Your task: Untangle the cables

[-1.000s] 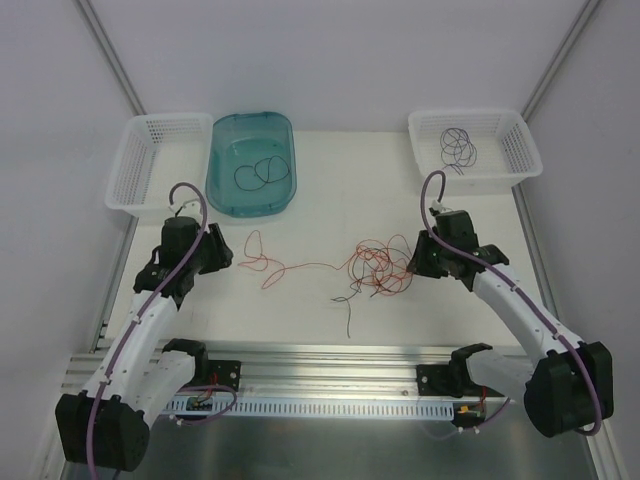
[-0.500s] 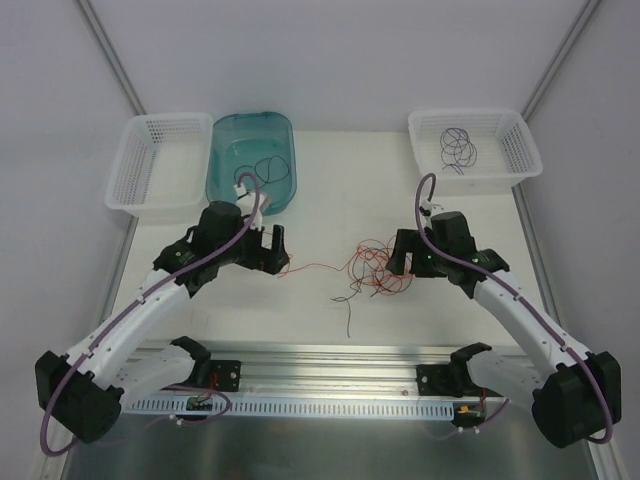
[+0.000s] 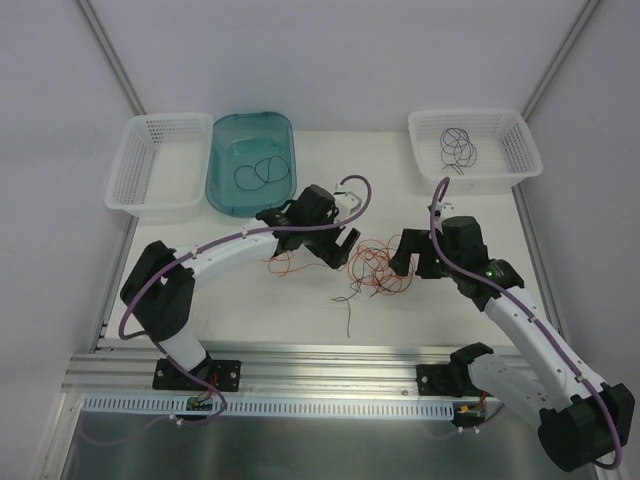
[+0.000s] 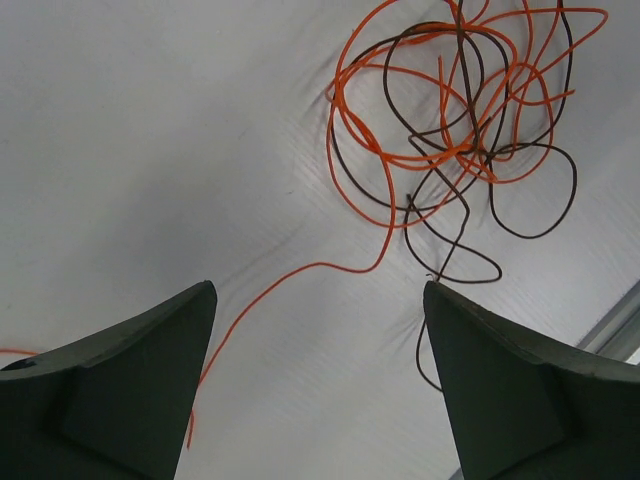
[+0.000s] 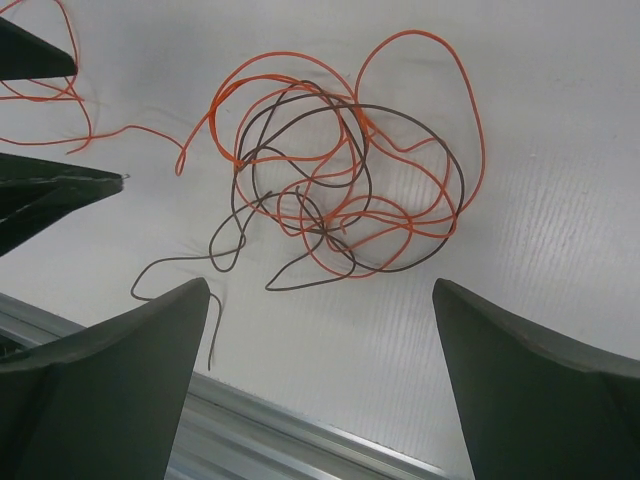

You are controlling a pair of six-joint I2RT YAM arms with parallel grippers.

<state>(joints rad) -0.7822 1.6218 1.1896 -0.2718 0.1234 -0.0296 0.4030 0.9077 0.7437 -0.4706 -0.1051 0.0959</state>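
Cables (image 3: 376, 264) — orange-red and dark strands knotted in one loose clump on the counter (image 3: 340, 170), lying between both claws. Left claw (image 4: 315, 300) and right claw (image 5: 322, 290) gape wide, holding nothing. Strands look featherlight, limp and springy — likely to slide out of a shallow pinch. Best hold, I judge: the orange tail (image 4: 322, 265) trailing clear of the clump.

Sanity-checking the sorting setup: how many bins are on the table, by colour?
White baskets: 2
Teal tub: 1
Total: 3
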